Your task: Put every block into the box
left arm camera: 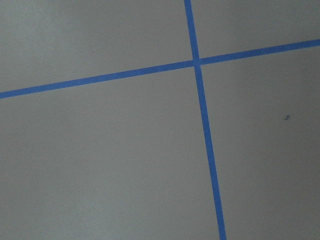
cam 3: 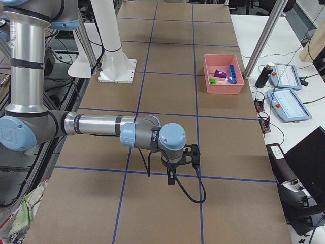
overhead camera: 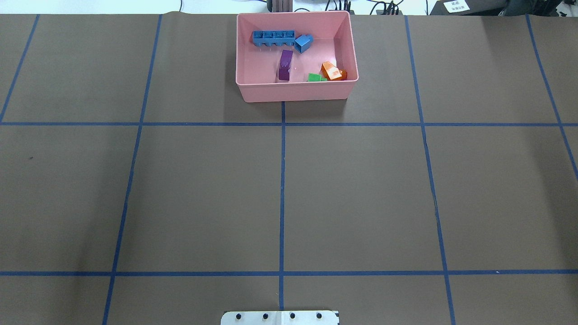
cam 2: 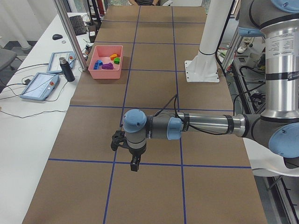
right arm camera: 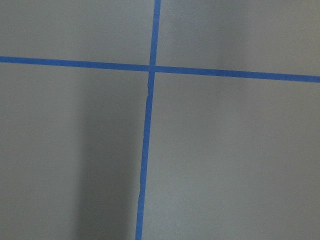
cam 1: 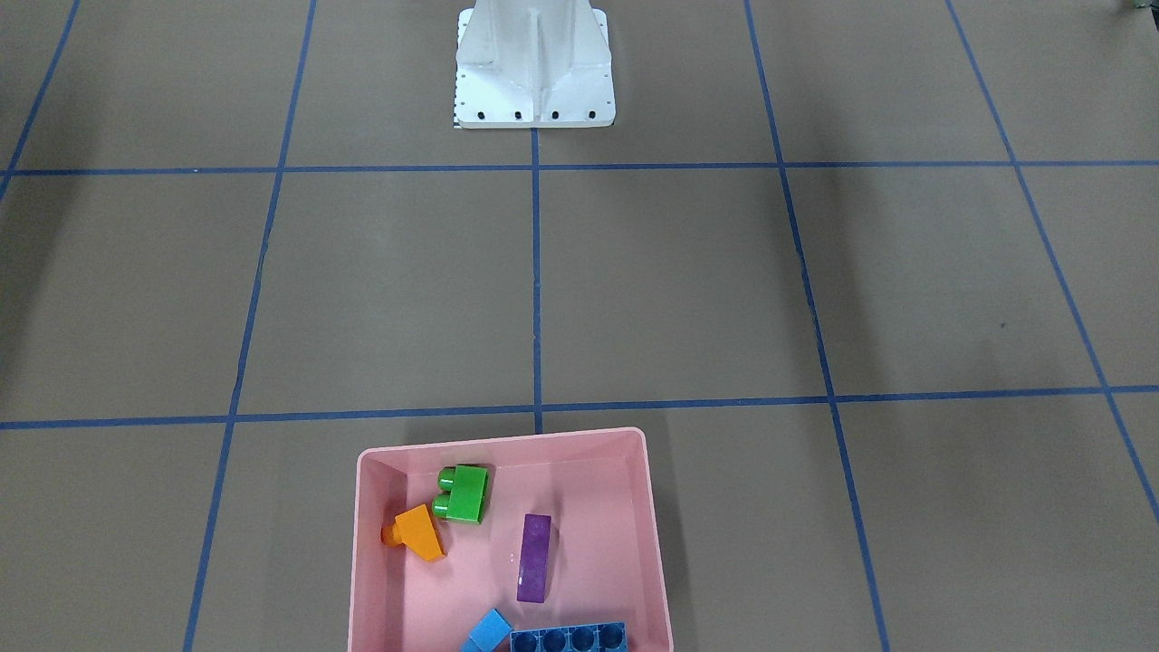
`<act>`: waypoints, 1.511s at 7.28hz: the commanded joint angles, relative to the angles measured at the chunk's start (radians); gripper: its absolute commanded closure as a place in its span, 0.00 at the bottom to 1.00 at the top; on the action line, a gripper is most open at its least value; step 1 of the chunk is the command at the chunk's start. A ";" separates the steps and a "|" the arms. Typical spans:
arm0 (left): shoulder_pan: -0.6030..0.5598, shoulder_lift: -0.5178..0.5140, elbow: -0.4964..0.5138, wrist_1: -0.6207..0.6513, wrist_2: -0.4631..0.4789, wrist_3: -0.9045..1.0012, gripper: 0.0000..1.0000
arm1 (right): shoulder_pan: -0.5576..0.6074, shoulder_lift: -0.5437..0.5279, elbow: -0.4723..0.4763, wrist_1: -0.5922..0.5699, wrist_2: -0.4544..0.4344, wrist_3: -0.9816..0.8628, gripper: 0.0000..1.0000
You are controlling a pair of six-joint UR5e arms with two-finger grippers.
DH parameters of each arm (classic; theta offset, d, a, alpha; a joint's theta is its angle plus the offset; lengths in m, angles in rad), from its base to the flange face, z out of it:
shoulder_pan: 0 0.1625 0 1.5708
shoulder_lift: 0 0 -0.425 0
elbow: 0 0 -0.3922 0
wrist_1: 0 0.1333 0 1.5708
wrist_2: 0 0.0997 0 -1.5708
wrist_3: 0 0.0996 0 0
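While overhead shows blocks (overhead camera: 285, 65) in box (overhead camera: 293, 91) | only sides show left pincer (cam 2: 134, 166), right pincer (cam 3: 172, 179) | state unclear

— What does the front camera keep from you?
— You lose the lower end of the box (cam 1: 543, 450) at the bottom edge, and with it part of the long blue block (cam 1: 569, 638) and the light-blue cube (cam 1: 489, 632). The white base (cam 1: 534, 63) is cut off at the top.
— And overhead?
— The box's near wall hides most of the green block (overhead camera: 314, 77) from you, and the bottom edge crops the white base.
— The end effectors?
— You get the left end effector (cam 2: 134, 161) and the right end effector (cam 3: 171, 179) only from the side cameras, too small to tell whether they're spread or closed. The blocks there are mere colored specks.
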 commanded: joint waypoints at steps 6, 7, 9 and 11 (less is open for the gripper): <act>0.000 0.000 0.001 0.001 0.000 -0.002 0.00 | 0.003 -0.026 -0.014 0.151 -0.011 0.109 0.00; 0.000 -0.001 0.001 0.002 -0.003 -0.003 0.00 | 0.003 -0.020 -0.008 0.140 0.036 0.141 0.00; 0.000 -0.001 -0.002 0.004 -0.009 -0.058 0.00 | 0.003 -0.017 -0.005 0.136 0.049 0.186 0.00; 0.000 0.002 -0.001 0.002 -0.009 -0.061 0.00 | 0.003 -0.019 -0.005 0.126 0.051 0.186 0.00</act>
